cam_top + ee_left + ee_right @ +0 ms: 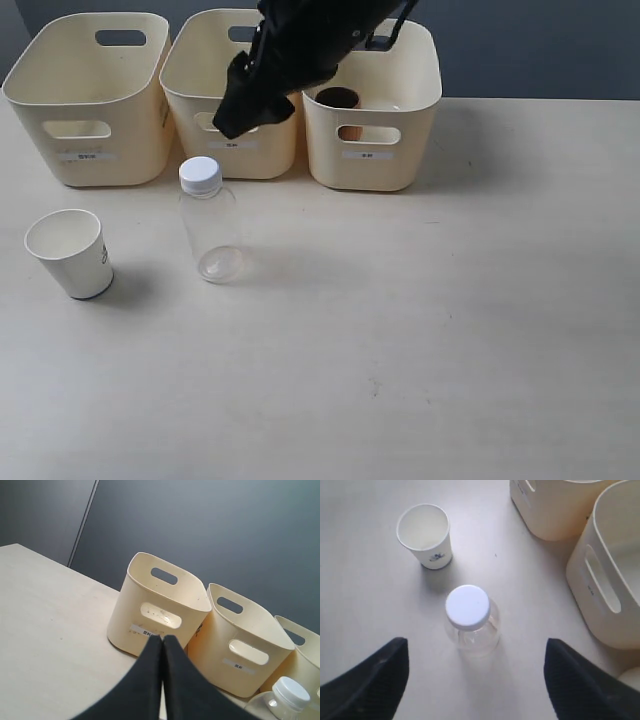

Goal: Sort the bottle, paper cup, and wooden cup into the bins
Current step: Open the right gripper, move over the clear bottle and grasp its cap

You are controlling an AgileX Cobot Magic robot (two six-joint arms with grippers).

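Note:
The clear bottle (208,222) with its white cap stands on the table in front of the middle bin (262,158). To its left is the white paper cup (70,252), upright. The brown wooden cup (338,98) sits inside the right bin (380,165). My right gripper (248,100) hangs above the middle bin's front. In its wrist view it (475,645) is open, looking down on the bottle (468,608) and paper cup (425,534). My left gripper (162,638) is shut on nothing, low over the table before the left bin (150,605); the bottle (289,696) shows beside it.
The left bin (100,120) looks empty inside. The three tubs stand in a row along the table's far edge against a dark wall. Bare pale tabletop (420,340) spreads in front and to the right. My right arm (310,40) covers part of the middle bin.

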